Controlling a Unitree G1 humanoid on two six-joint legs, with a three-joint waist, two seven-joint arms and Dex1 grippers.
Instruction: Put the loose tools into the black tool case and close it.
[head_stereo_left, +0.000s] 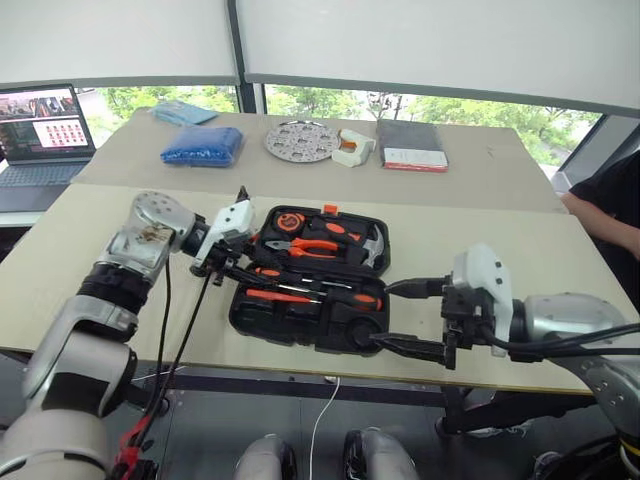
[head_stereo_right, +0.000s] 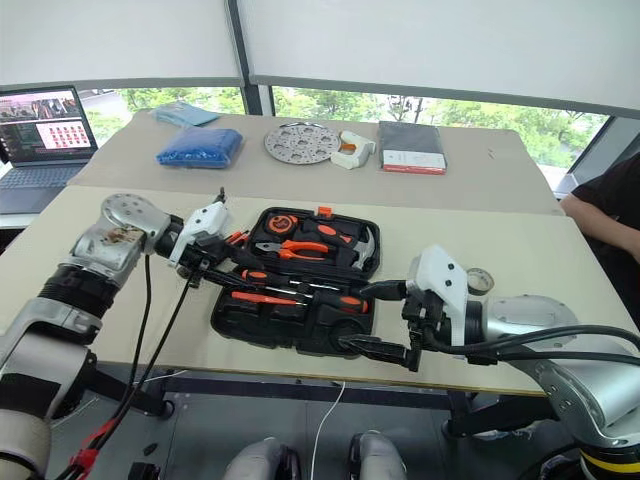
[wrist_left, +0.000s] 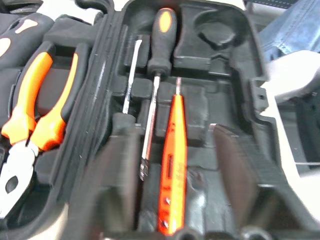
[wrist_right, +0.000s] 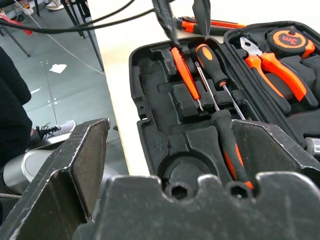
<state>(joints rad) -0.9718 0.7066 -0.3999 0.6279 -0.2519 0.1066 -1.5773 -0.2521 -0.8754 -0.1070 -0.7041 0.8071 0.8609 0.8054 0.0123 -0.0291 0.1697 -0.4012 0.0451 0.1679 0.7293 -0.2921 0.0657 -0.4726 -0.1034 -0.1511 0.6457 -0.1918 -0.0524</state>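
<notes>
Head view: black tool case (head_stereo_left: 310, 290) lies open on the table (head_stereo_left: 520, 260), between my arms. My right claw (head_stereo_left: 412, 318) spread wide at its near corner.

Left wrist: my left claw (wrist_left: 175, 190) parted over the slim orange tester screwdriver (wrist_left: 173, 160), seated in its recess.

Right wrist: two screwdrivers (wrist_right: 216, 70) seated alongside; utility knife (wrist_right: 212, 23) on the table beyond the case.

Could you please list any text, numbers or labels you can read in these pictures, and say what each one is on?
"3m": on the orange dial of the tape measure in the black tool case.
Laptop screen: content too small to read.
White label on the dark book: too small to read.
</notes>
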